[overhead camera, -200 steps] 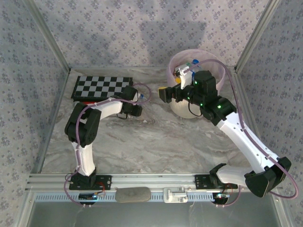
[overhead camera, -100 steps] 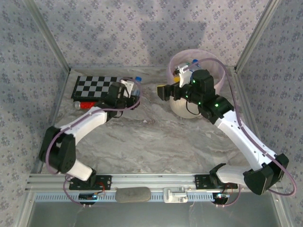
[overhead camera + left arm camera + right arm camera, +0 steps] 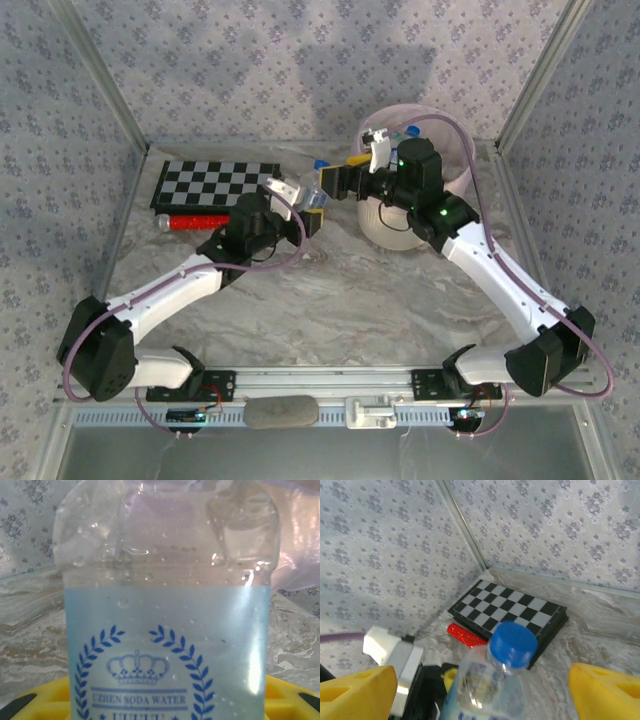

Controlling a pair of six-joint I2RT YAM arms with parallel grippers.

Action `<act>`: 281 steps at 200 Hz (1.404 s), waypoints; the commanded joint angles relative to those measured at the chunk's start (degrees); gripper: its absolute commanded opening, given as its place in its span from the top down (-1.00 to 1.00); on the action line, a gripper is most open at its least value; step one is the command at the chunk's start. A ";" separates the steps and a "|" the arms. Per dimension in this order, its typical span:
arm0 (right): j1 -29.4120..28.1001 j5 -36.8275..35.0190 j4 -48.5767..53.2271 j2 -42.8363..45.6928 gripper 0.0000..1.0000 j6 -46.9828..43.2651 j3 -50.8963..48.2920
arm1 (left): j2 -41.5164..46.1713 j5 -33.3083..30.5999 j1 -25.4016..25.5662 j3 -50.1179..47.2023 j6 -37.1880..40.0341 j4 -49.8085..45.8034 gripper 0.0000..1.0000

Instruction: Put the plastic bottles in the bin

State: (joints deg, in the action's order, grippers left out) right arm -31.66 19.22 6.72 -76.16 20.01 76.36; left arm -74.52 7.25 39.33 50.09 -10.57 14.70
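the left arm [image 3: 170, 285] lies low and long across the table [image 3: 330, 300], from its base at the near left corner up to the middle. the left gripper [image 3: 306, 207] is clamped on a clear plastic bottle [image 3: 303, 190] and holds it up off the table, just left of the bin [image 3: 385, 228]. in the left wrist view the bottle [image 3: 167, 605] is very close, with the yellow fingers [image 3: 45, 702] low on both sides of it.

the right arm [image 3: 500, 275] goes up from the near right corner and bends in front of the bin, blocking part of it. the right gripper [image 3: 342, 176] points left at the bottle. its two yellow fingers [image 3: 355, 690] stand wide apart, with the bottle [image 3: 485, 690] still ahead of their tips, and they do not touch it. the blue cap [image 3: 513, 644] points up toward this camera.

the bin stands at the far right and has a pink bag [image 3: 458, 150] over its rim. a black and white chessboard [image 3: 215, 185] lies at the far left. a red stick [image 3: 195, 222] lies just in front of it. walls with small flowers [image 3: 395, 545] stand around the table.

the label [image 3: 165, 660] is pale blue. it shows a blue crown in a ring of leaves and the words "uzhen soda water". the line under that is cut off.
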 commanded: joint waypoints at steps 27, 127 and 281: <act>-0.77 5.30 -5.64 -2.16 -0.62 5.51 -0.18 | 2.73 -3.38 2.35 -0.99 1.08 9.71 0.06; -2.55 7.01 -5.05 -4.30 -0.61 4.69 0.09 | 3.35 -2.20 3.19 0.01 -4.05 17.78 0.04; -1.54 2.79 -3.24 -3.32 -0.04 1.75 1.32 | 5.09 -2.83 4.83 -1.20 -5.04 18.61 -1.00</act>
State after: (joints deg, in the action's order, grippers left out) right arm -33.98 25.10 2.09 -80.66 24.25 76.31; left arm -72.23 5.26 43.70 48.95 -15.49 30.68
